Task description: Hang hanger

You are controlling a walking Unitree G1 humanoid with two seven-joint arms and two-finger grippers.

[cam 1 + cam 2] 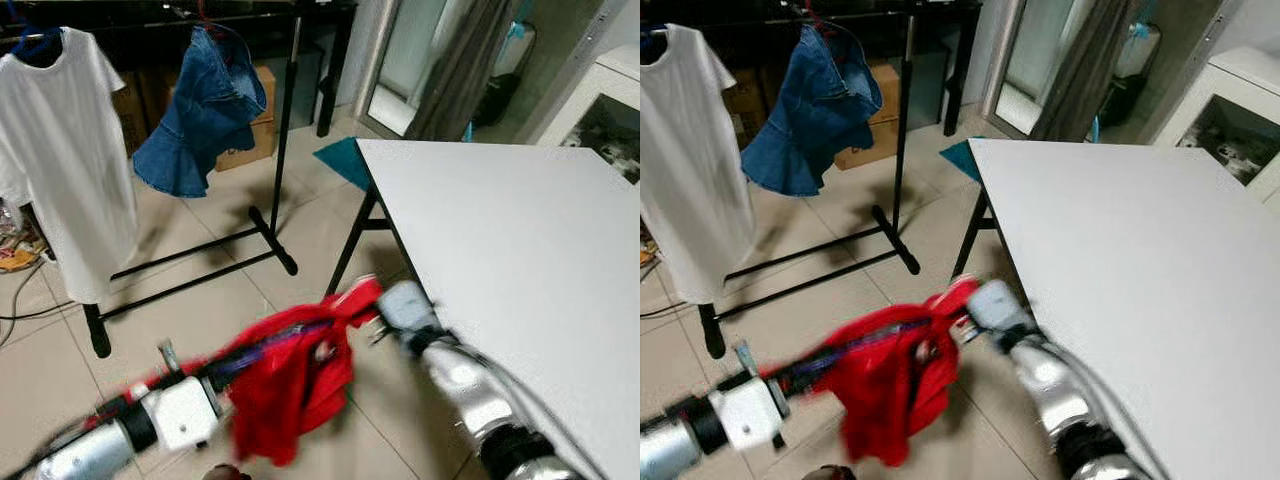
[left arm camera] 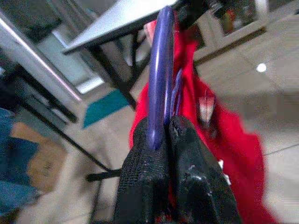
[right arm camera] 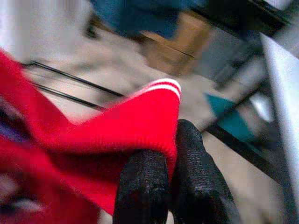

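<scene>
gripping a purple plastic hanger (image 2: 160,70) between pressed fingers, the left gripper (image 2: 169,135) carries it low over the tiled floor (image 1: 200,300). the right gripper (image 3: 171,158) pinches a sleeve of the red garment (image 1: 290,385) draped on it, beside the white table (image 1: 520,250). the black clothes rack (image 1: 280,150) stands well apart.

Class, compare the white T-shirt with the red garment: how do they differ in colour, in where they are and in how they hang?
The white T-shirt hangs flat and full length on the black rack; the red garment is bunched, carried above the floor, off the rack. The T-shirt hangs untouched; the red garment's purple hanger is pinched by the left gripper, its sleeve by the right gripper.
</scene>
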